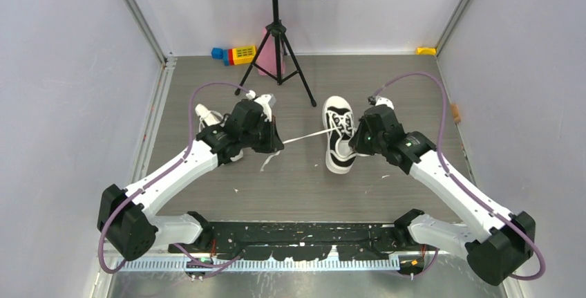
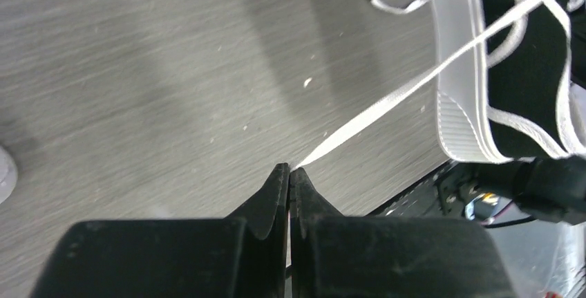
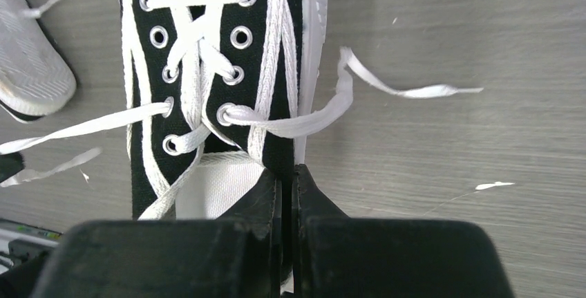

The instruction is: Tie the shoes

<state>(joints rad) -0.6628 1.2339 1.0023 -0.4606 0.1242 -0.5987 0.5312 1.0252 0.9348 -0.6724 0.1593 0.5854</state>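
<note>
We have the left gripper (image 2: 290, 171) clenched on a white lace (image 2: 414, 84), which stretches taut toward 9 o'clock from the black sneaker (image 1: 338, 142) at centre, toe at 12 o'clock. Our right gripper (image 3: 287, 173) is pinched shut at that sneaker's collar. The other sneaker (image 1: 207, 115) lies farther out at 9 o'clock, partly hidden by the left arm.

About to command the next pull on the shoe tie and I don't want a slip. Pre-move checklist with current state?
1. Grip: left gripper shut on lace: ok.
2. Tension: lace runs taut and unsnagged to the shoe: ok.
3. Anchor: right gripper shut at the shoe's edge; real pinch: cannot tell.
4. The other lace end lies free, ungrasped: not ok.
5. Knot begun: not ok, the ends leave on opposite sides, uncrossed.
6. Shoe upright: ok.
</note>
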